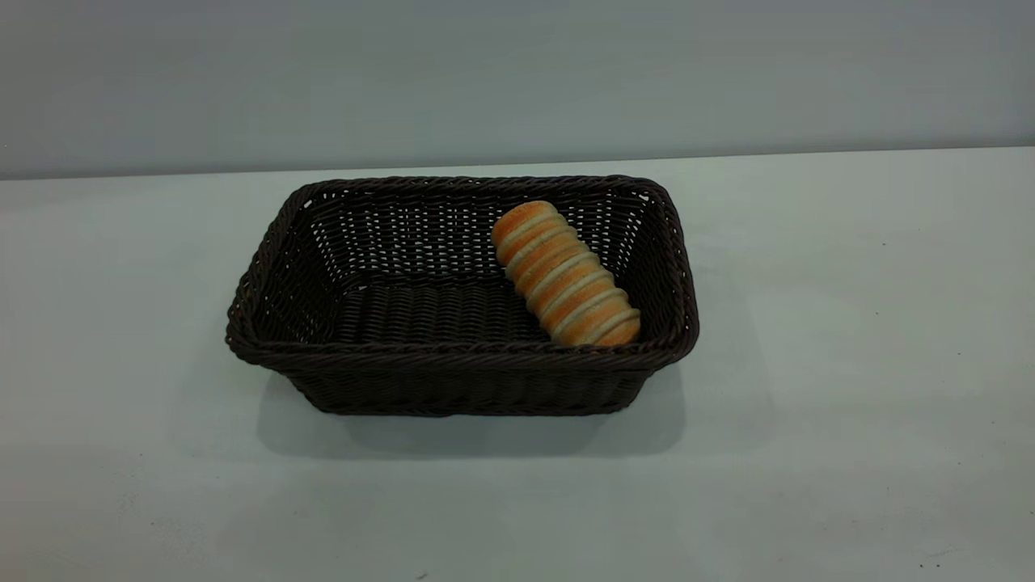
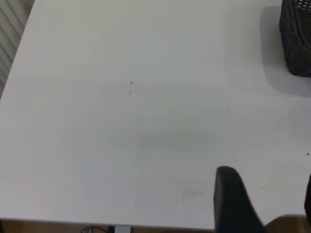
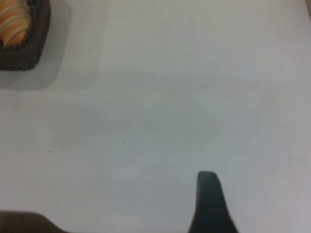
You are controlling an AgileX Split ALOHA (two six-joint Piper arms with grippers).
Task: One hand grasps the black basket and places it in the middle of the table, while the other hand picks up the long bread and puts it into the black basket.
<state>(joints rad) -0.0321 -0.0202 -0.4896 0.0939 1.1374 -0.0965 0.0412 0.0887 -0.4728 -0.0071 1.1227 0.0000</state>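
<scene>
Only one dark finger of the left gripper [image 2: 265, 204] showed in the left wrist view, plus a sliver of another at the frame edge, hovering over bare table [image 2: 146, 121], well apart from the black basket [image 2: 296, 39]; I cannot tell whether it was released or clenched. Likewise, the right gripper [image 3: 209, 204] showed a single finger above the table, far from the basket, state unclear. Neither arm appeared in the exterior view. The long bread [image 1: 566, 275] lay slantwise inside the basket [image 1: 461, 352], in its right half, one end touching the near rim, the other near the far wall.
</scene>
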